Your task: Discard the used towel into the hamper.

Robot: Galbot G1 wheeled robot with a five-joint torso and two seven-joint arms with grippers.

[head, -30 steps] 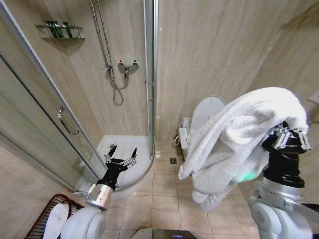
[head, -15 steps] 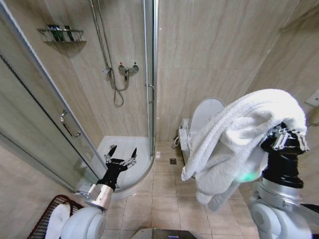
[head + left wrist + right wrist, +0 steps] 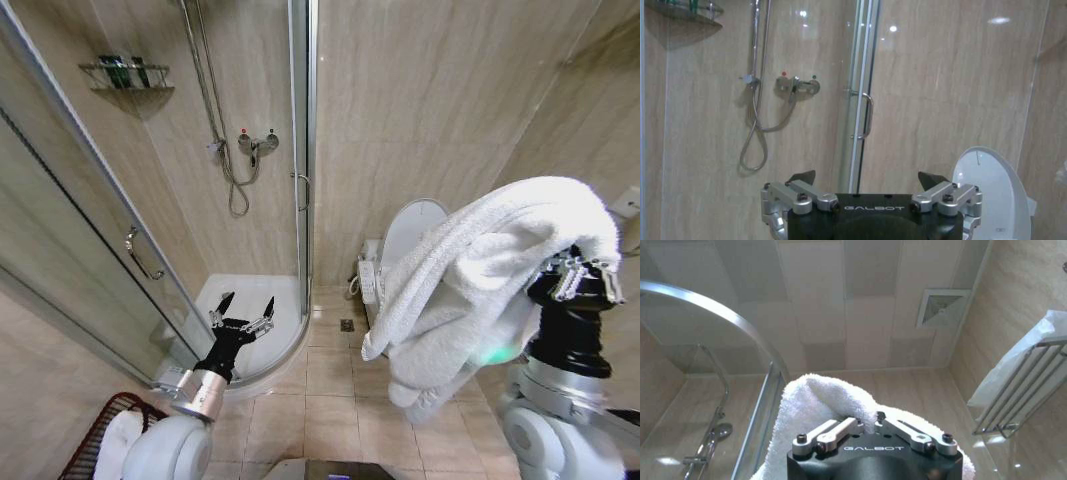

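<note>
A white towel (image 3: pixel 470 280) hangs in thick folds from my raised right gripper (image 3: pixel 585 275) at the right of the head view; the gripper is shut on the towel (image 3: pixel 823 405), which bulges up over its fingers in the right wrist view. The hamper (image 3: pixel 95 435), a dark red-brown wire basket with something white inside, peeks in at the bottom left corner by my left arm. My left gripper (image 3: pixel 243 312) is held low at the left, pointing toward the shower, open with nothing between its fingers (image 3: pixel 943 192).
A glass shower enclosure (image 3: pixel 140 260) with a curved door and white tray fills the left. A toilet (image 3: pixel 405 240) with its lid up stands against the back wall. Beige floor tiles (image 3: pixel 325 385) lie between them. A towel rack (image 3: pixel 1023 390) is on the wall.
The whole head view has shifted slightly, so the camera moved a little. The towel stays held and both arms keep their poses.
</note>
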